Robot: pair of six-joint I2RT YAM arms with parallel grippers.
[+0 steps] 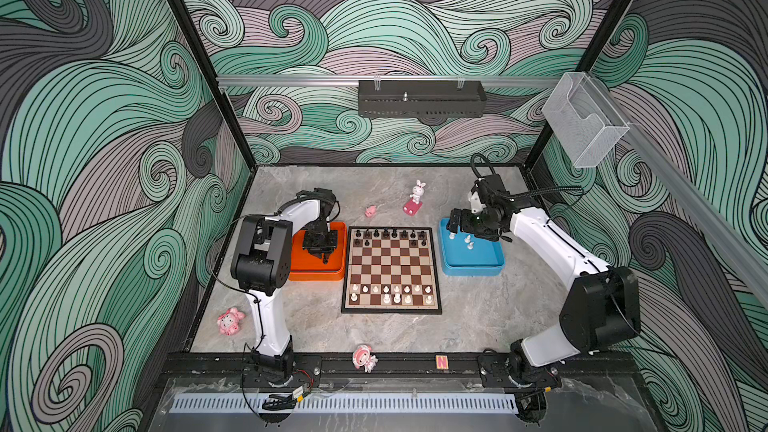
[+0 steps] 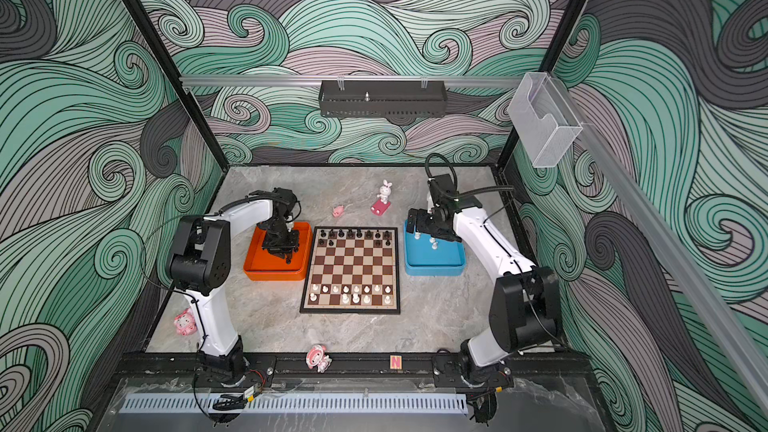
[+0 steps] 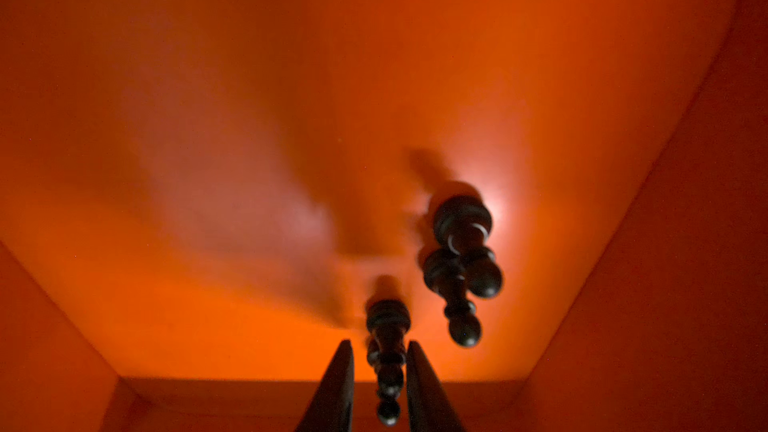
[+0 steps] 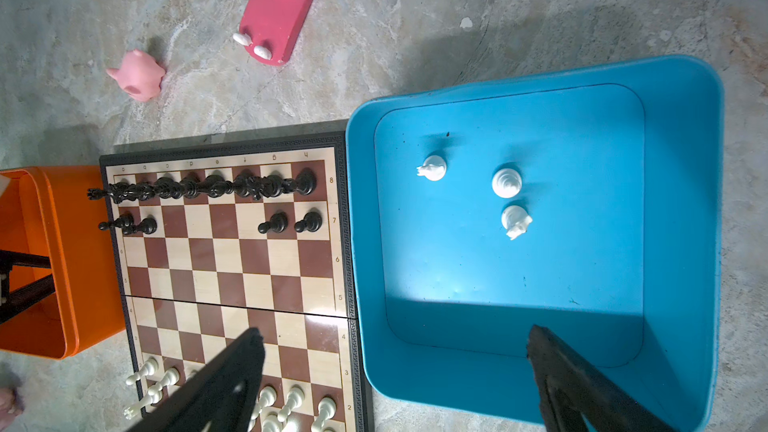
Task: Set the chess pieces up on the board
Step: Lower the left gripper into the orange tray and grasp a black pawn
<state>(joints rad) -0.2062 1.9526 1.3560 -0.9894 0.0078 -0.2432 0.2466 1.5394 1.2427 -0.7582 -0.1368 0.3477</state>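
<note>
Orange tray (image 3: 208, 76) glow blurs left claw (image 3: 379, 342) flanking a black pawn (image 3: 387, 322), grip unclear; right claw (image 4: 395, 330) gapes wide.

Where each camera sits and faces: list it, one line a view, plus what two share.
Top views: high in front, facing down on the table; left arm, right arm show.
Left wrist: into the orange tray; left pincer flanks a black chessman.
Right wrist: over the blue tray and board; open right pincer shows.
Shared: top and right wrist show the blue tray's three white chessmen.
</note>
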